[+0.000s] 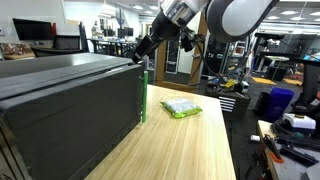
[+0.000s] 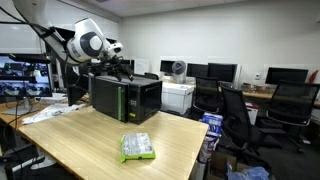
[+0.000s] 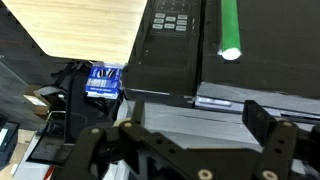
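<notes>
A black microwave point(image 1: 70, 110) with a green door handle point(image 1: 145, 95) stands on the wooden table point(image 1: 185, 150). In both exterior views my gripper point(image 1: 145, 47) hangs just above the microwave's top front corner, near the handle side. It is open and holds nothing. The wrist view looks down past the open gripper point(image 3: 195, 135) onto the grey top of the microwave point(image 3: 190, 112), with the green handle point(image 3: 230, 30) and the keypad point(image 3: 175, 20) beyond. A green and white packet point(image 1: 180, 108) lies on the table in front of the microwave point(image 2: 125, 97), apart from my gripper point(image 2: 122, 68).
A white storage box point(image 2: 177, 95) stands behind the table, with black office chairs point(image 2: 235, 110) and monitors point(image 2: 210, 71) around it. A blue bin point(image 1: 280, 100) sits beyond the table's far end. A blue object point(image 3: 103, 82) lies on the floor beside the table edge.
</notes>
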Robot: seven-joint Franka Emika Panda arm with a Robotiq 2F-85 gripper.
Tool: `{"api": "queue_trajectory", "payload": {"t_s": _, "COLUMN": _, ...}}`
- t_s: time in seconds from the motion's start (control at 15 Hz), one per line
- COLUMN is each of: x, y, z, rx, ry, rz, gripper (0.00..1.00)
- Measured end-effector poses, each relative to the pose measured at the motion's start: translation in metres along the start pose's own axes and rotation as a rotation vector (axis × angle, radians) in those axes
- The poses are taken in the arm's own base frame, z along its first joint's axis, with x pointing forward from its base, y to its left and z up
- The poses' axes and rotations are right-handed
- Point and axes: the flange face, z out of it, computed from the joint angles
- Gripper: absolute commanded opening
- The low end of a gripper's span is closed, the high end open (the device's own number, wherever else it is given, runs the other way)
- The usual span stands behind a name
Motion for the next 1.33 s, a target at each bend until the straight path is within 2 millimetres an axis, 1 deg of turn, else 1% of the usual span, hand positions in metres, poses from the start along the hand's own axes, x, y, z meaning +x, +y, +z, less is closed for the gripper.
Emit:
{"api": "queue_trajectory", "payload": {"t_s": 0.2, "x": -0.003, "y": 0.005, "z": 0.005, "rx": -0.008, "ry": 0.005, "rz": -0.001, "gripper": 1.00}}
{"api": "queue_trajectory", "payload": {"t_s": 0.33, "x": -0.005, "y": 0.009, "z": 0.018, "rx": -0.017, "ry": -0.002, "rz": 0.000, "gripper": 1.00}}
{"api": "queue_trajectory", "payload": {"t_s": 0.47, "x": -0.007, "y": 0.003, "z": 0.025, "rx": -0.013, "ry": -0.015, "rz": -0.004, "gripper": 1.00}}
{"api": "queue_trajectory", "payload": {"t_s": 0.53, "x": -0.015, "y": -0.005, "z": 0.031, "rx": -0.005, "ry": -0.047, "rz": 0.006, "gripper": 1.00}}
{"api": "queue_trajectory", "payload": {"t_s": 0.6, "x": -0.018, "y": -0.009, "z": 0.032, "rx": 0.001, "ry": -0.067, "rz": 0.031, "gripper": 1.00}}
{"api": "queue_trajectory", "payload": {"t_s": 0.8, "x": -0.014, "y": -0.010, "z": 0.031, "rx": 0.014, "ry": -0.115, "rz": 0.093, "gripper": 1.00}}
{"api": "queue_trajectory", "payload": {"t_s": 1.0, "x": -0.012, "y": -0.015, "z": 0.027, "rx": 0.051, "ry": -0.193, "rz": 0.129, "gripper": 1.00}}
{"api": "queue_trajectory", "payload": {"t_s": 1.33, "x": -0.012, "y": -0.030, "z": 0.014, "rx": 0.160, "ry": -0.421, "rz": 0.139, "gripper": 1.00}}
